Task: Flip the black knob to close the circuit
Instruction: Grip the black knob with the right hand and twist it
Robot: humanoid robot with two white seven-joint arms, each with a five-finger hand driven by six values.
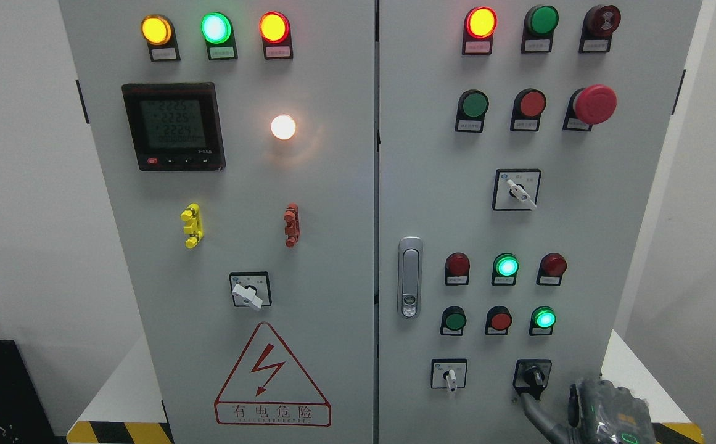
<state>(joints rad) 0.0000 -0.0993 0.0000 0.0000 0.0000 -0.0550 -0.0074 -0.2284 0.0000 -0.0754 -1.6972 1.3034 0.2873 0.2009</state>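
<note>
The black knob (pixel 533 375) sits on a black square plate at the lower right of the grey cabinet's right door (pixel 580 216). Its handle points down and slightly right. My right hand (pixel 573 408) comes in at the bottom right corner, just below and right of the knob. One dark finger (pixel 533 414) curves up and ends just under the knob's plate, close to it but holding nothing. The rest of the hand, grey with green lights, stays lower right. My left hand does not show.
A white selector switch (pixel 450 376) sits left of the black knob, and lit green lamps (pixel 543 318) are above it. The door latch (pixel 410 277) is at the right door's left edge. The left door carries a meter (pixel 172 126) and a warning triangle (pixel 271 376).
</note>
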